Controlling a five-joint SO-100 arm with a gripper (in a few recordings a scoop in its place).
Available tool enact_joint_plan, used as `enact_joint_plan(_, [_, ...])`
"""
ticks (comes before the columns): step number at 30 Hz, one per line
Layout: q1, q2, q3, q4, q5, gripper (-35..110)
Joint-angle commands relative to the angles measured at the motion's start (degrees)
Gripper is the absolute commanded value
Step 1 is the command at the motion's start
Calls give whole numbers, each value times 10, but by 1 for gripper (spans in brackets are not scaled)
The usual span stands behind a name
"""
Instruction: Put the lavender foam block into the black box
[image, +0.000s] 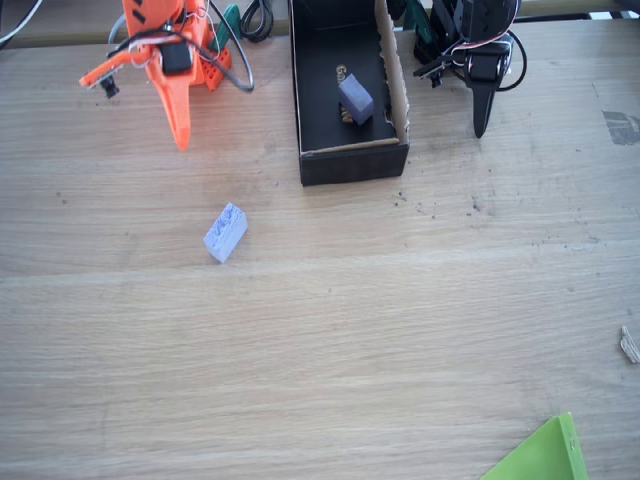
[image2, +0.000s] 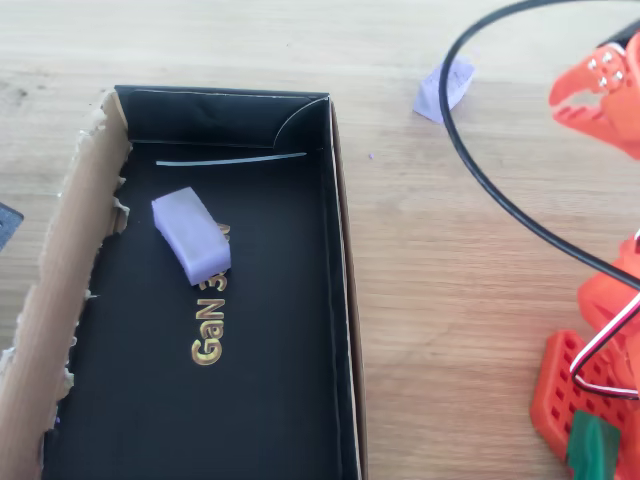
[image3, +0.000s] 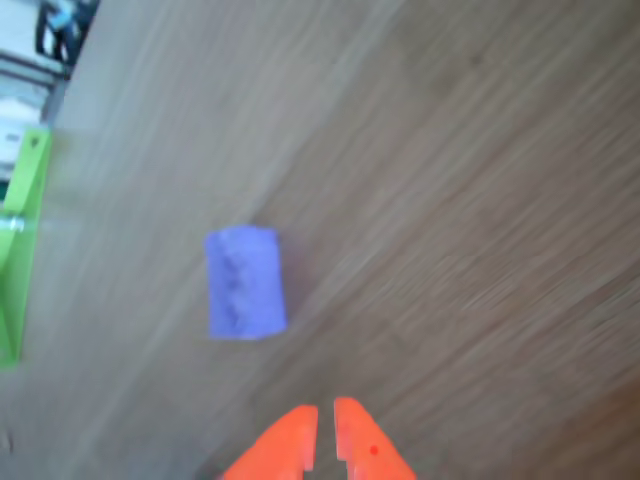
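Still, we found the lavender foam block (image: 226, 232) lying free on the table (image: 400, 330), well apart from the black box (image: 352, 160) and below the orange gripper (image: 180, 135) in the fixed view. Its long axis ran roughly along the gripper's reach in the blurred wrist view. We judged the fingertips (image3: 295, 430) nearly closed, holding nothing.

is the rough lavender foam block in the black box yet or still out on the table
Out: the lavender foam block lies on bare wood, apart from the black box.

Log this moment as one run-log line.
arm: orange gripper shut, empty, off the table | target: rough lavender block on table, outside black box | box: holds another lavender block | step: not grasped
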Motion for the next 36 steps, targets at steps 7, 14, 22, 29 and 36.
enact_joint_plan(7, [-9,-489,-552,204,16,11])
enact_joint_plan(14, [-17,-618,-686,204,-42,4])
enact_joint_plan(22, [-34,-671,-753,243,-56,0])
enact_joint_plan(29, [-54,-747,-834,316,-23,20])
enact_joint_plan(36, [-64,-792,-857,359,26,32])
